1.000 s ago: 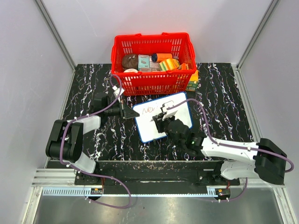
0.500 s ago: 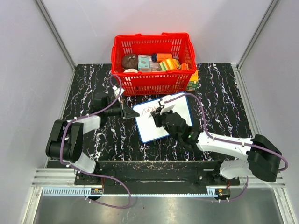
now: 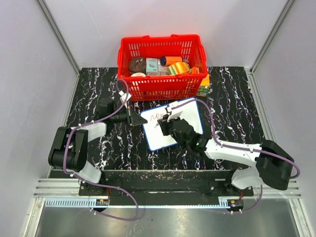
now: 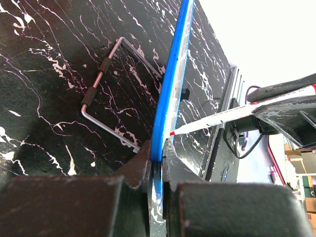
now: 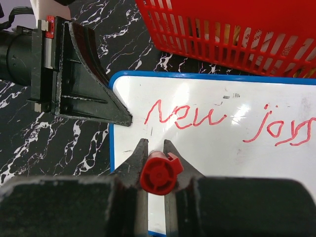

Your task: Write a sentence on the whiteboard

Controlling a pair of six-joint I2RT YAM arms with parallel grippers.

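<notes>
Currently logged, largest first, with every place taken from the red basket.

Noted black marbled table carrying red basket at its far side, packed with mixed small goods.

Found whiteboard just in front of basket on the near side, skewed. One blue-rimmed long edge runs close to basket's front wall with a strip of table between. Cannot tell from above whether flat or propped.

Placed right gripper over the board's middle, in front of basket and near it. In the wrist view, right gripper sits with fingers pressed tight on marker, red end cap toward the camera.

Placed left gripper in front of basket's left end. In its wrist view, left gripper is clamped on the board's blue rim, which shows edge-on between the fingers.

Saw wire stand behind the board, partly hidden.

Read sentence in red strokes along the board edge nearest basket: "New", then a second word cut off by the frame.

Saw the marker's red tip right at the board face in the left wrist view; contact not resolvable.
</notes>
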